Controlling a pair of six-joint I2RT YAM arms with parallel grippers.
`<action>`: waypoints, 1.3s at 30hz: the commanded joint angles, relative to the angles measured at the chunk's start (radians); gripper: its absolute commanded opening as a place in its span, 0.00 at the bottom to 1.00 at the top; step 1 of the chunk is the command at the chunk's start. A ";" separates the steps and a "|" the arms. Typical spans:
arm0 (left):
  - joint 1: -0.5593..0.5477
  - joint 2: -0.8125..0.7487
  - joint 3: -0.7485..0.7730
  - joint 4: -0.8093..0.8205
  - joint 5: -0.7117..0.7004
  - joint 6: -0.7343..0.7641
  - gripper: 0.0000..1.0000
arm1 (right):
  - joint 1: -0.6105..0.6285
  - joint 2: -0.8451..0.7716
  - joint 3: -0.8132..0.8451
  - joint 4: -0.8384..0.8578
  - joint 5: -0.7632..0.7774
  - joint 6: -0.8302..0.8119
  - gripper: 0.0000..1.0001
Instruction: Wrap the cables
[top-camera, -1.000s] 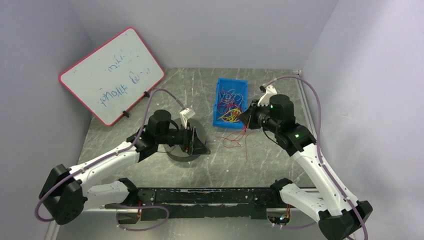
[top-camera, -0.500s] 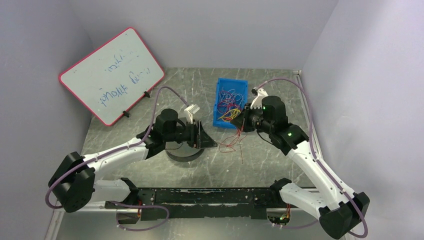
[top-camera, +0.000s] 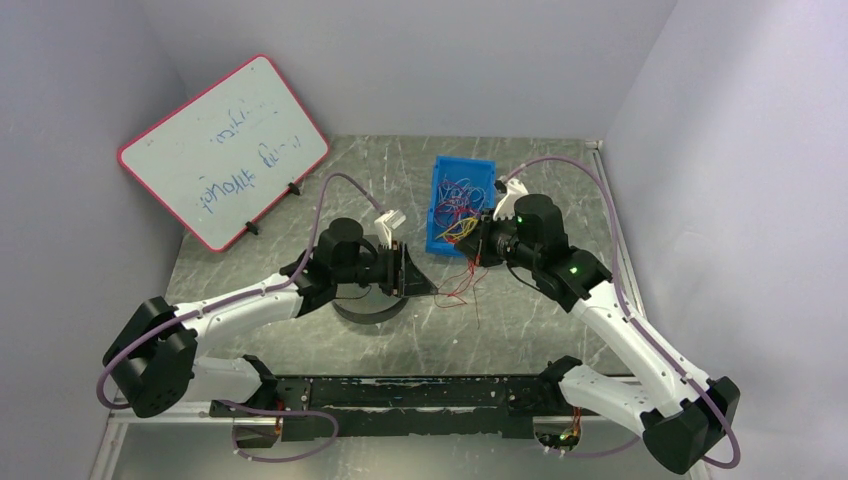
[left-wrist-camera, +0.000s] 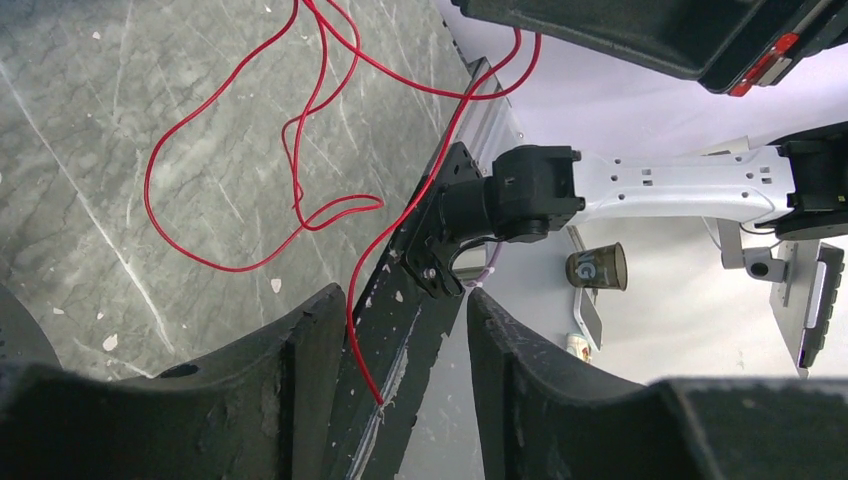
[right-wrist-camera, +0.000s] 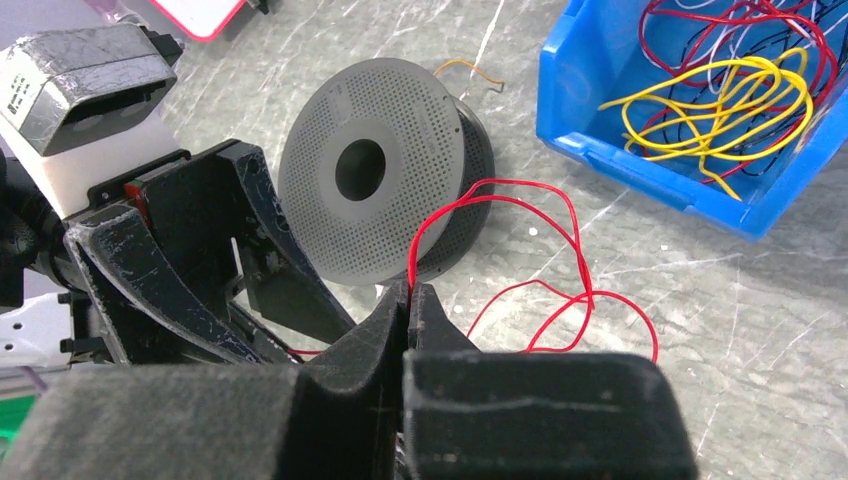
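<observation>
The left end effector (left-wrist-camera: 400, 305) holds its fingers apart, with a red cable (left-wrist-camera: 350, 300) passing between them over the counter (left-wrist-camera: 90, 120). The right end effector (right-wrist-camera: 410, 295) is clamped on that cable, near a perforated grey spool (right-wrist-camera: 420, 130). More cables (right-wrist-camera: 720, 110) lie in the blue bin (right-wrist-camera: 640, 170).

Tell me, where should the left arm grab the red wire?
On the straight loose tail of the red wire, near its free end. That piece runs between the jaws of the left gripper, so close from both sides. The rest is loopy, and the right gripper pinches the other part.
</observation>
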 joint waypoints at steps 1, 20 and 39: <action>-0.012 0.007 0.031 -0.019 -0.019 0.027 0.52 | 0.010 -0.005 0.022 0.017 0.024 0.000 0.00; -0.021 0.012 0.044 -0.084 -0.053 0.073 0.21 | 0.040 -0.001 0.048 0.002 0.052 -0.002 0.00; -0.023 -0.101 0.097 -0.226 -0.015 0.150 0.07 | 0.040 -0.117 -0.005 -0.140 0.319 0.019 0.52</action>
